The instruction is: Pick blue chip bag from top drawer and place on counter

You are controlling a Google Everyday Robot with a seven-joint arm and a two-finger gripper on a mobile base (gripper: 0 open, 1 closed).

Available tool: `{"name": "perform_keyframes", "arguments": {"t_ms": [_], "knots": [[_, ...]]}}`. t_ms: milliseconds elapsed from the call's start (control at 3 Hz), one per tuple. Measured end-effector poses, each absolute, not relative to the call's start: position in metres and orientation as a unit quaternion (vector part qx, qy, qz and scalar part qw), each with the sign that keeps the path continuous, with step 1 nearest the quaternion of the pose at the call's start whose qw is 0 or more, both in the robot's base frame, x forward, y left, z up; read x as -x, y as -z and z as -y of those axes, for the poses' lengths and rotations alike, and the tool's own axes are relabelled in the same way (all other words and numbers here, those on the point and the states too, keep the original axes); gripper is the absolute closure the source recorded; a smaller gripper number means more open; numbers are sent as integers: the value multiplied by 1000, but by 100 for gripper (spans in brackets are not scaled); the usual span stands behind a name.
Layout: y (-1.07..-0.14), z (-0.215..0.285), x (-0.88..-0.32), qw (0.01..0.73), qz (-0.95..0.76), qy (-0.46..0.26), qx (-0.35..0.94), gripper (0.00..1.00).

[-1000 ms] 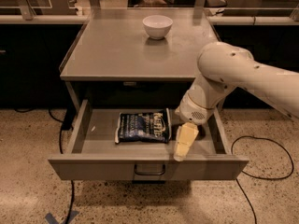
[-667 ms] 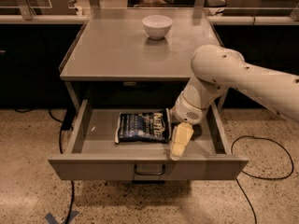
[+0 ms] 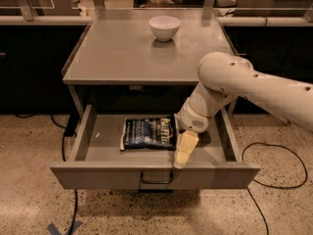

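1. Gripper [image 3: 185, 150], pale cream, hangs low inside the open drawer, just beside the bag's right edge; its opening cannot be told.
2. Crinkly navy-blue chip bag [image 3: 148, 133] lies flat in the wide grey metal top drawer [image 3: 151, 176].
3. Flat grey metal counter [image 3: 122, 53] above bears a white bowl [image 3: 165, 27].

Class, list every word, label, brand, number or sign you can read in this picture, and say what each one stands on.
On the blue chip bag, lying in the top drawer: pale lettering, too blurred to read.
On the white bowl and the counter: no text.
On the hand, low in the drawer just right of the bag: no text.
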State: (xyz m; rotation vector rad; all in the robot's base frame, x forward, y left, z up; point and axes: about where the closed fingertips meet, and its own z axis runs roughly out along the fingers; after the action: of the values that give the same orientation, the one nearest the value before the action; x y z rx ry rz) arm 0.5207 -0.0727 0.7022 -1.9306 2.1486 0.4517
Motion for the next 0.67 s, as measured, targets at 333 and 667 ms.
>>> {"name": "perform_keyframes", "arguments": {"t_ms": [333, 667], "knots": [[-691, 50, -536, 153, -722, -127, 662, 0], [-690, 48, -539, 156, -723, -127, 661, 0]]}}
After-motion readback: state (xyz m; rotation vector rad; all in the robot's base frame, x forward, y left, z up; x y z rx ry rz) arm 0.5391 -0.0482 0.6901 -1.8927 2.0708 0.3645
